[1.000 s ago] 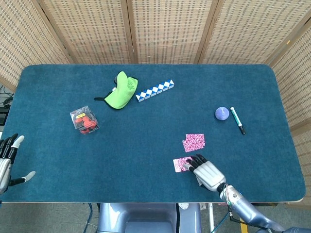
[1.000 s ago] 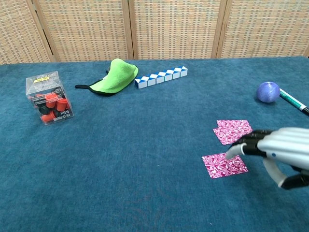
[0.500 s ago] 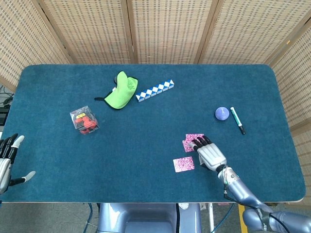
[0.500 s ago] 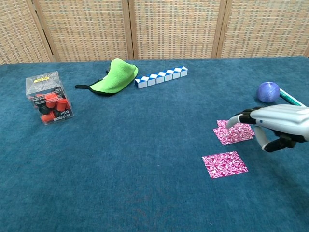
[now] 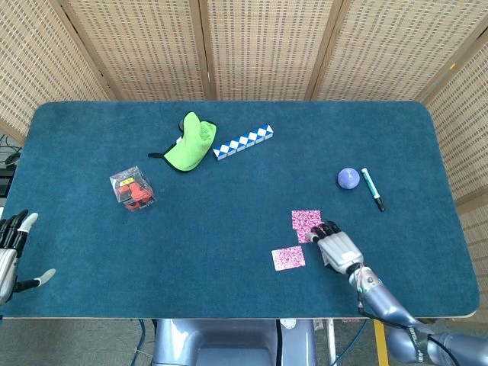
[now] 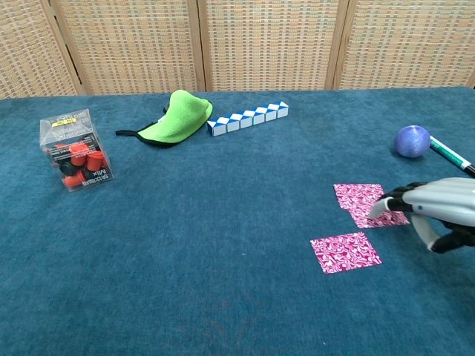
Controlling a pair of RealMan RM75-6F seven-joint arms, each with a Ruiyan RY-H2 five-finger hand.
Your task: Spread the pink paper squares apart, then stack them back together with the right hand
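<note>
Three pink patterned paper squares lie on the blue table. One square sits furthest back. A second square overlaps its near right corner and lies under the fingertips of my right hand, which presses on it with its fingers stretched flat. The third square lies apart, nearer the front edge and to the left of that hand. My left hand hovers off the table's left front edge with its fingers spread and nothing in it.
A purple ball and a green-capped marker lie behind the right hand. Further left are a blue-white block snake, a green cloth and a clear box of red and black pieces.
My right hand left the near square, moved back onto the overlapping pair, then dragged the top one toward the right and front. The left hand stayed still.
</note>
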